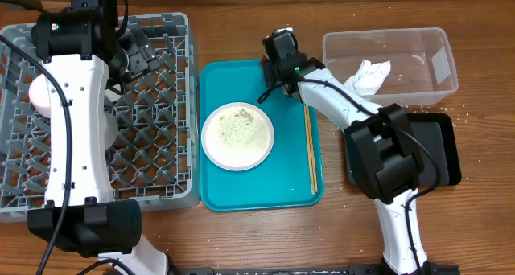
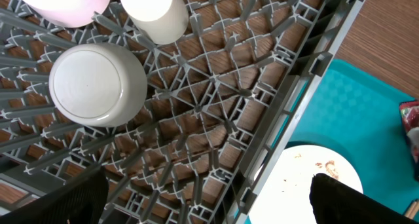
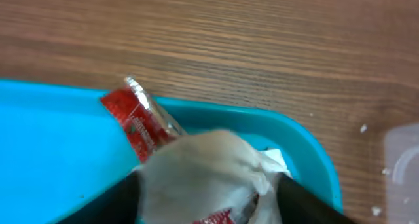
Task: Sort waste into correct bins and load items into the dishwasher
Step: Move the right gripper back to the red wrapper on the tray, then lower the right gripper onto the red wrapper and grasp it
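red wrapper (image 3: 134,122) blurred (lower part hidden), pink bowl (image 2: 65,1) cropped

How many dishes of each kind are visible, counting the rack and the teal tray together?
Bowls: 2, in the rack
Cup: 1, in the rack
Plate: 1, on the teal tray
Total: 4

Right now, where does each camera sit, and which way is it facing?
Overhead: above the table, facing straight down on dish rack, teal tray, clear tub; left arm and right arm show.
Left wrist: over the rack, facing down at an upturned white bowl; its dark jaws show at the bottom corners.
Right wrist: low over the tray's corner, facing a red wrapper; its jaws flank something white.
Shared: all three show the teal tray.
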`<state>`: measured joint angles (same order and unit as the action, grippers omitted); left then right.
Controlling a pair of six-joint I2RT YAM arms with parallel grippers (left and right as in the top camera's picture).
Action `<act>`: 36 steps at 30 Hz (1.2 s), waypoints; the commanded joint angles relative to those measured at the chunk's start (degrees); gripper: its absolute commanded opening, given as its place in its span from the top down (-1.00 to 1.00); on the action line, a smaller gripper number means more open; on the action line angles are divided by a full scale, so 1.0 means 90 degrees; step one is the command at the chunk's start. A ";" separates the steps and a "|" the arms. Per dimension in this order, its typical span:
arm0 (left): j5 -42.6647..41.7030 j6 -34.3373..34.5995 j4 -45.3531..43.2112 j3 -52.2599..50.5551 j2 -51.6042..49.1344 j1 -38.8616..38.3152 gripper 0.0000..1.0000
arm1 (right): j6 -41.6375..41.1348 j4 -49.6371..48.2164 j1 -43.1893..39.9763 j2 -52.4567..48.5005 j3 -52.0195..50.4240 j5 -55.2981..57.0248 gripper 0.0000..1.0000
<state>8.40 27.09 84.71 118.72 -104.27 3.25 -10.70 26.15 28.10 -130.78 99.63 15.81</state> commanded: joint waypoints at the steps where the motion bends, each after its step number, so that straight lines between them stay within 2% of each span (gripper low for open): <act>1: 0.0066 0.0087 0.0007 -0.0007 -0.0051 -0.0029 -0.99 | 0.0005 -0.0109 -0.0027 0.0051 0.0104 0.0097 0.12; 2: 0.0066 0.0087 0.0007 -0.0007 -0.0051 -0.0029 -1.00 | 0.0002 -0.0112 -0.0027 0.0051 0.0104 0.0104 0.27; 8: 0.0066 0.0087 0.0007 -0.0007 -0.0051 -0.0029 -1.00 | -0.0056 0.0141 -0.0007 0.0104 0.0328 0.0148 0.82; 10: 0.0066 0.0087 0.0007 -0.0007 -0.0051 -0.0029 -1.00 | -0.0282 0.0359 -0.0010 0.0180 0.0515 0.0214 0.93; 15: 0.0066 0.0087 0.0007 -0.0007 -0.0051 -0.0029 -1.00 | -0.0384 0.0964 -0.0010 0.0529 0.1149 0.0328 0.93; 20: 0.0066 0.0087 0.0007 -0.0007 -0.0051 -0.0029 -1.00 | -0.0920 0.1562 -0.0032 0.1020 0.1717 0.0804 0.93; 27: 0.0066 0.0087 0.0007 -0.0007 -0.0051 -0.0029 -1.00 | -0.3133 0.2739 -0.0384 0.1734 0.1984 0.2225 0.93; 32: 0.0066 0.0087 0.0007 -0.0007 -0.0051 -0.0029 -1.00 | -0.4629 0.3752 -0.0920 0.1894 0.1984 0.2193 0.93; 36: 0.0066 0.0087 0.0007 -0.0007 -0.0051 -0.0029 -1.00 | -0.4981 0.4031 -0.1379 0.1819 0.1967 0.1489 0.92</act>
<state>8.43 27.09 84.77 118.72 -104.27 3.25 -48.25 62.24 18.02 -114.10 116.68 32.56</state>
